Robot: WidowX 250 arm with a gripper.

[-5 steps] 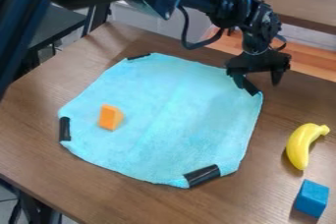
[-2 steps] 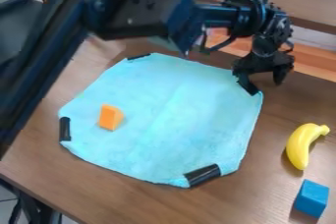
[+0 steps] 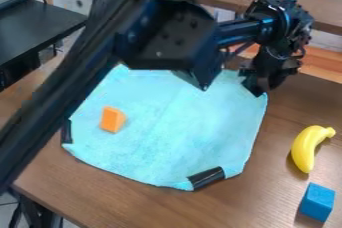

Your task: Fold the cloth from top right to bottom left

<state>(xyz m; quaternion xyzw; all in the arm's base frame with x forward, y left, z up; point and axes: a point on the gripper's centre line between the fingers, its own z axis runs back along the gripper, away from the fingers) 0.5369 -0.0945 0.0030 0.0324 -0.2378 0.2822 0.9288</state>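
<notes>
Relative to the earlier frames, the arm [image 3: 167, 39] is swinging its linkage rightward and is now covering the far-left corner of the cloth [image 3: 167, 127]. The end effector [image 3: 265, 84] is turning above the cloth's far-right corner; whether it is spreading, closing or pinching fabric cannot be determined. The cloth is lying unfolded, with the orange block [image 3: 112, 119] resting left of center. A strip of counter [image 3: 120, 189] is running between the cloth's right edge and the banana [image 3: 304, 149].
</notes>
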